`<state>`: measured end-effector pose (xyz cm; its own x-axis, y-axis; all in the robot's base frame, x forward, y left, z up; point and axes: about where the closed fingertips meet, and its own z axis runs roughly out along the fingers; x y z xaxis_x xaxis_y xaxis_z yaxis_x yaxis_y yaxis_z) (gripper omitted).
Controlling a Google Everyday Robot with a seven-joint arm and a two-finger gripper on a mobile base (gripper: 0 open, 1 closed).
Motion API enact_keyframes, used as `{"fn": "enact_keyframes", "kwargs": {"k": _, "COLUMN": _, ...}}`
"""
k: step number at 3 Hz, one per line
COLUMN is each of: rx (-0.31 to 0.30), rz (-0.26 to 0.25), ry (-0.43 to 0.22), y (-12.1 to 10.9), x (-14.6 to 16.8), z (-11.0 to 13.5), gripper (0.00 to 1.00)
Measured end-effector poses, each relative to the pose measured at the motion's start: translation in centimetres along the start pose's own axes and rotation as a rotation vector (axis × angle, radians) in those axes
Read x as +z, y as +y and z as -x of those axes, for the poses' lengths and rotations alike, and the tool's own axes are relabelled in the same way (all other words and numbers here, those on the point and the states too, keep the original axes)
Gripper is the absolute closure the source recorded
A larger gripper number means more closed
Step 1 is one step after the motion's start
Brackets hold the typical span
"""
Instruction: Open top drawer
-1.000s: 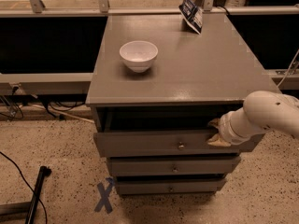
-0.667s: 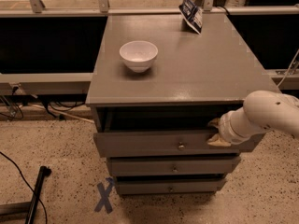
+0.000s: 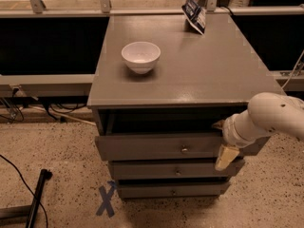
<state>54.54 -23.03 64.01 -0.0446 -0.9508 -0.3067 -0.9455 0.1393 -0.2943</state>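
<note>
The top drawer (image 3: 161, 146) of the grey cabinet is pulled out a little, with a dark gap above its front. Its small round metal knob (image 3: 185, 150) sits at the centre of the front. My gripper (image 3: 222, 141) is at the right end of the drawer front, against its top edge, well to the right of the knob. The white arm (image 3: 266, 118) reaches in from the right and hides the drawer's right corner. Two shorter drawers (image 3: 175, 171) below are closed.
A white bowl (image 3: 140, 56) stands on the cabinet top (image 3: 199, 75), and a dark snack bag (image 3: 194, 14) stands at its back edge. A blue tape X (image 3: 107, 201) marks the floor at front left. A black pole (image 3: 37, 198) and cables lie on the left.
My gripper has opened wide at the drawer front. The drawer stands about as far out as before.
</note>
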Motion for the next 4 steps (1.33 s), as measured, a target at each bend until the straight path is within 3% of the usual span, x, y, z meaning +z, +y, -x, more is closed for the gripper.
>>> {"fn": "enact_keyframes", "kwargs": {"k": 2, "rx": 0.001, "rz": 0.012, "ry": -0.002, "y": -0.4, "x": -0.1, "z": -0.2, "gripper": 0.05}}
{"fn": "enact_keyframes", "kwargs": {"k": 4, "rx": -0.002, "rz": 0.091, "ry": -0.015, "y": 1.5, "x": -0.6, "z": -0.7, "gripper": 0.38}}
